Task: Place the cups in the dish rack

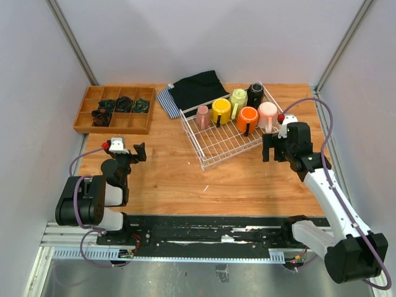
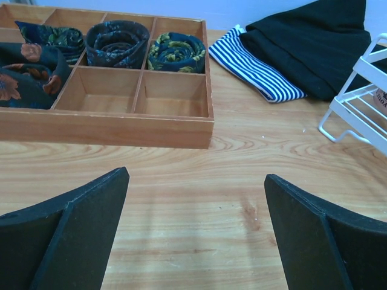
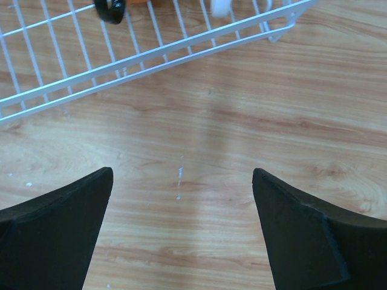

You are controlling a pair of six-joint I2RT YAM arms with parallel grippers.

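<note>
The white wire dish rack (image 1: pixel 224 148) stands at the table's centre-right. Six cups sit along its far side: dusty pink (image 1: pixel 202 116), yellow (image 1: pixel 221 111), yellow-green (image 1: pixel 238 99), black (image 1: pixel 255 94), orange (image 1: pixel 247 117) and pale pink (image 1: pixel 268 115). My right gripper (image 1: pixel 274 150) is open and empty just right of the rack's near corner. In the right wrist view it (image 3: pixel 181 223) hangs over bare wood with the rack's edge (image 3: pixel 151 57) ahead. My left gripper (image 1: pixel 138 152) is open and empty at the left, over bare wood (image 2: pixel 196 229).
A brown wooden compartment tray (image 1: pixel 90 120) with rolled dark fabrics sits far left, and shows in the left wrist view (image 2: pixel 121 128). A striped cloth (image 2: pixel 254 66) and a black cloth (image 1: pixel 198 90) lie behind the rack. Grey walls close in both sides.
</note>
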